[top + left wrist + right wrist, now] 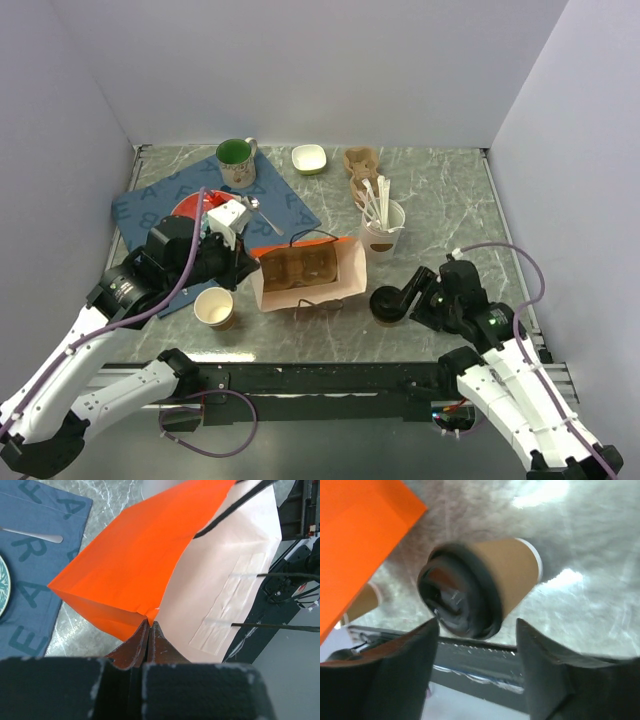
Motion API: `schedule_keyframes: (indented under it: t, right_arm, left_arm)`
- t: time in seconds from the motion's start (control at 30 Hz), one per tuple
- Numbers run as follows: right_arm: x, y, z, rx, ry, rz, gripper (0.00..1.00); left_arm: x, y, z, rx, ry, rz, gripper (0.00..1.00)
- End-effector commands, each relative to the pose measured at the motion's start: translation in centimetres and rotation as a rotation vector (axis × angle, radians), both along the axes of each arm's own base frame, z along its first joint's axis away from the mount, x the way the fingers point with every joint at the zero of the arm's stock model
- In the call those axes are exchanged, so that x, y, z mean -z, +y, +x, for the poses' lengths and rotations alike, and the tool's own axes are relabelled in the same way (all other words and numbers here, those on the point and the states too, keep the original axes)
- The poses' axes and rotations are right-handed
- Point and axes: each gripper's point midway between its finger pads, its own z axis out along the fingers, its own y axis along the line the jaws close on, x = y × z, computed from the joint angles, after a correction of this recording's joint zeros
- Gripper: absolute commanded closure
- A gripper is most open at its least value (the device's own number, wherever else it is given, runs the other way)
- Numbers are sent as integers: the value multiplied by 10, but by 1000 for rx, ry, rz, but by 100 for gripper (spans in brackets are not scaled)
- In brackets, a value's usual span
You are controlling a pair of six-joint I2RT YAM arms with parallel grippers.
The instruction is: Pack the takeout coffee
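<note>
The pickup seems in hand: the coffee [385, 305] is set just right of the bag [145, 560], whose edge is clamped in the left tool [149, 630], and the right tool [476, 625], its jaws held apart, must next be closed round the cup.

A green mug [236, 160], a spoon [262, 212] and a red plate [190, 208] are set on a blue mat [150, 205]; a white bowl [309, 158] is placed near the mug.

The lidded coffee cup [510, 575] blocks the way just ahead of the spread right fingers [405, 670]. An orange paper bag [355, 545] crowds their left, and open counter [590, 555] lies to their right.
</note>
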Motion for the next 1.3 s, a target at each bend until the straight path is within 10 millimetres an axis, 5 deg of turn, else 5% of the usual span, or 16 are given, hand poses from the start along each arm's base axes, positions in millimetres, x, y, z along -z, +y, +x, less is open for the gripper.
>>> schedule_keyframes:
  t: [0.0, 0.23, 0.47, 0.9, 1.27]
  right_arm:
    - [-18, -30, -4, 57, 23, -158, 22]
    - [-49, -53, 4, -12, 54, -369, 21]
    - [-64, -44, 25, -170, 24, -479, 19]
    - [-37, 1, 44, -261, 90, -529, 8]
    - [-11, 0, 45, -273, 173, -597, 9]
  left_arm:
    - [-31, 1, 5, -10, -89, -39, 99]
    - [-35, -1, 2, 0, -97, -62, 99]
    - [-38, 5, -1, -9, -116, -65, 99]
    - [-45, 1, -4, 16, -123, -81, 99]
    - [-42, -1, -6, 30, -106, -85, 99]
